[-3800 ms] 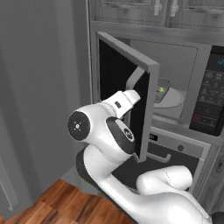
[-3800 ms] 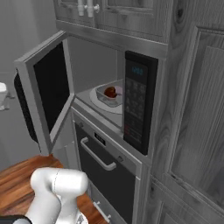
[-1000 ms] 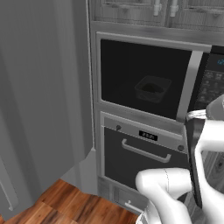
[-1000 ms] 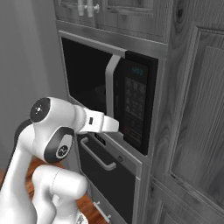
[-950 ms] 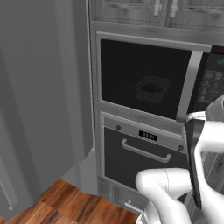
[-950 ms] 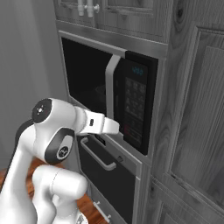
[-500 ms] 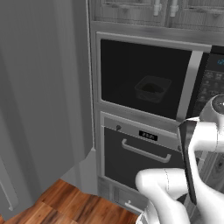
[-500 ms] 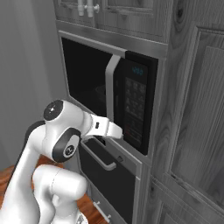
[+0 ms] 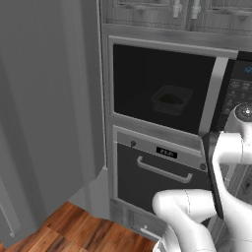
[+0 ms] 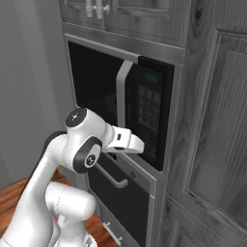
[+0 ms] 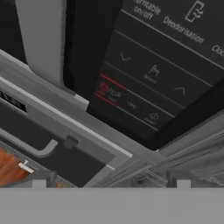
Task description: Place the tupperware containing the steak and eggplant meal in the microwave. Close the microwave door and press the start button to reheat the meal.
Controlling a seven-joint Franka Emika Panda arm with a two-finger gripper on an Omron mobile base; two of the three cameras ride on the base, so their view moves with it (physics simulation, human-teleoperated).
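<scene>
With the door point(image 9: 162, 88) shut on the tub point(image 9: 171, 100), we are nearing the keypad point(image 11: 148, 94) at frame centre, gripper point(image 10: 139, 145) spread unclear, needing the start button.

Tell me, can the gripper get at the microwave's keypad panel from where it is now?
Probably yes. The gripper sits right in front of the keypad panel, the microwave door is closed, and nothing lies between them.

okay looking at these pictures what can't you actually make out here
- Gripper: whether open or shut; in the right base view the hand points away, hiding the tips.
- Meal inside the tupperware: dim behind the microwave door in the left base view.
- Keypad panel labels: blurred, cropped in the hand view.
</scene>
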